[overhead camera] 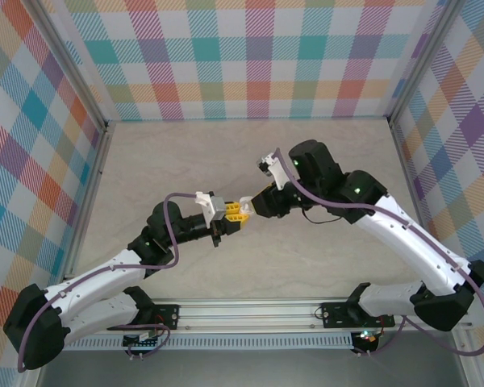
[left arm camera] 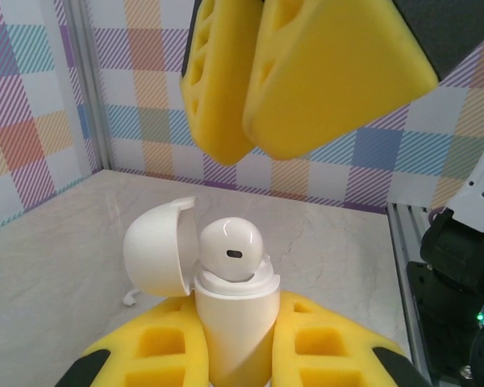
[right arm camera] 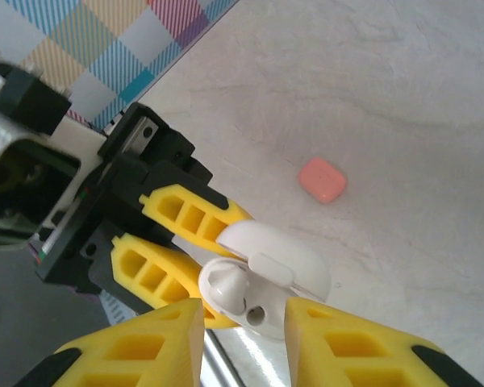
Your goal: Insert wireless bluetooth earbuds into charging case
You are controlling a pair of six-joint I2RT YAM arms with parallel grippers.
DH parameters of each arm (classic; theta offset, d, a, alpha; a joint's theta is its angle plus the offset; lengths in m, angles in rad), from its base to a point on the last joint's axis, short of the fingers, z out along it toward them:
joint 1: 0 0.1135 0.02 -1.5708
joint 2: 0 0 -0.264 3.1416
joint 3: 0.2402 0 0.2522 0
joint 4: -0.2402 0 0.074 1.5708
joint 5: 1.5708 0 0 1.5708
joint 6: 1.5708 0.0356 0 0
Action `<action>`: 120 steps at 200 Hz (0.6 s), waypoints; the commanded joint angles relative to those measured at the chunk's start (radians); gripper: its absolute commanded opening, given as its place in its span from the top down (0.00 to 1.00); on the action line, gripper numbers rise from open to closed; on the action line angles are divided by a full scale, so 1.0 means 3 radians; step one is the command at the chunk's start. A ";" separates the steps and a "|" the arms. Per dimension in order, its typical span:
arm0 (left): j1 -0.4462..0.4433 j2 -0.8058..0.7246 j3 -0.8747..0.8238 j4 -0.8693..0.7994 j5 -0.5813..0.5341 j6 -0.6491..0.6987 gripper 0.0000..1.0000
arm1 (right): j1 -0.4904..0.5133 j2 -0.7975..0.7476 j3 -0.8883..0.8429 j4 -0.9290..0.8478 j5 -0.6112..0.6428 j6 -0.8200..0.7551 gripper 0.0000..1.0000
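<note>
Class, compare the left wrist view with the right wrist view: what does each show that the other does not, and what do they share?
Left wrist: a white earbud seated in the open white case. Right wrist: a coral-pink case lying on the table. Shared: that white case, gripped between the left fingers, with the right fingers close by.

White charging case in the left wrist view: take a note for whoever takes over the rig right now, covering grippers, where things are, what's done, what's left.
Left gripper: shut on the white case, held upright, lid hinged open.
Right gripper: open, empty, just above the case.
Done: one white earbud sits in the case's top, standing proud, maybe not fully seated.
A small white piece, possibly the second earbud, lies on the table behind the lid. The coral-pink case is also on the table and looks closed.
Left: press this bud home, add the second, shut the lid.
</note>
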 commanded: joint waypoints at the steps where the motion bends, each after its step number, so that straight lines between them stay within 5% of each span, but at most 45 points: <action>1: 0.0010 0.0025 0.0077 0.0061 -0.0068 0.0173 1.00 | 0.0113 0.0155 0.0140 -0.0173 0.0079 0.0331 0.67; 80: 0.0009 0.0111 0.0124 0.0030 -0.0048 0.0252 1.00 | 0.0220 0.0481 0.0451 -0.0480 0.0587 0.0297 0.65; 120: 0.0009 0.0068 0.0138 -0.0001 -0.0016 0.0265 1.00 | 0.0221 0.0543 0.0489 -0.0575 0.0587 0.0055 0.75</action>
